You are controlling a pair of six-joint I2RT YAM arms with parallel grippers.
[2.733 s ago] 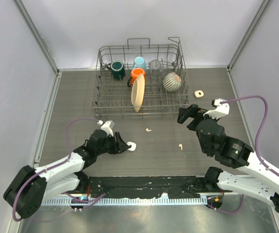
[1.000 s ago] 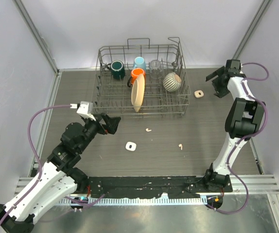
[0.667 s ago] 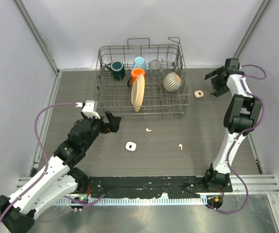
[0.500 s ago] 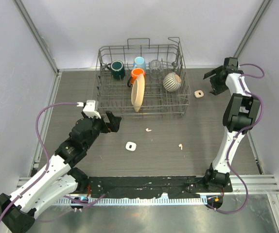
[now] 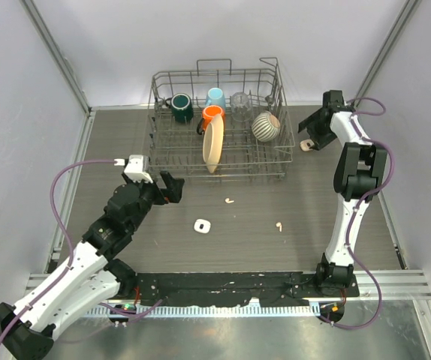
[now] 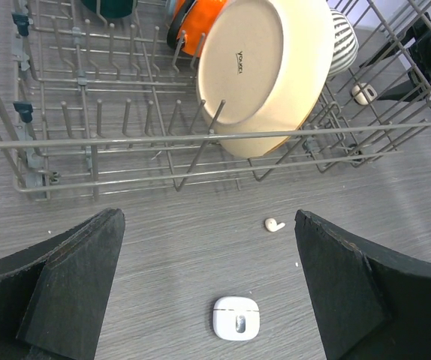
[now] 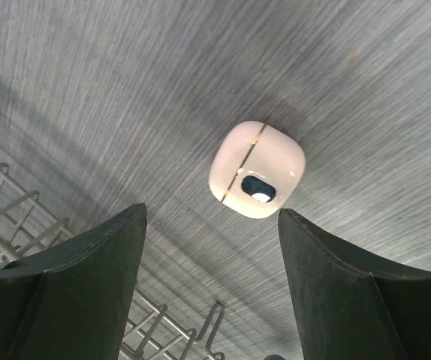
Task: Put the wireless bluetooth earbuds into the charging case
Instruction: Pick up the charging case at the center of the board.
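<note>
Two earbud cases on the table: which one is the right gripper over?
The beige-tinted case by the dish rack's right end, framed by the open right gripper. The white case lies mid-table, nearer the left gripper.

A grey wire dish rack [image 5: 167, 154] is set at the back of a dark wood-grain table [image 5: 118, 142]. Inside it a dark green mug [image 5: 179, 107], a light blue mug [image 5: 215, 96], an orange mug [image 5: 212, 114], a clear glass [image 5: 240, 101] and a black-and-white striped bowl [image 5: 266, 126] are held, and a cream round plate [image 5: 212, 145] is stood on edge. A beige rounded-square case [image 7: 257, 169] with a thin gold seam is laid flat on the table near the rack's right end
</note>
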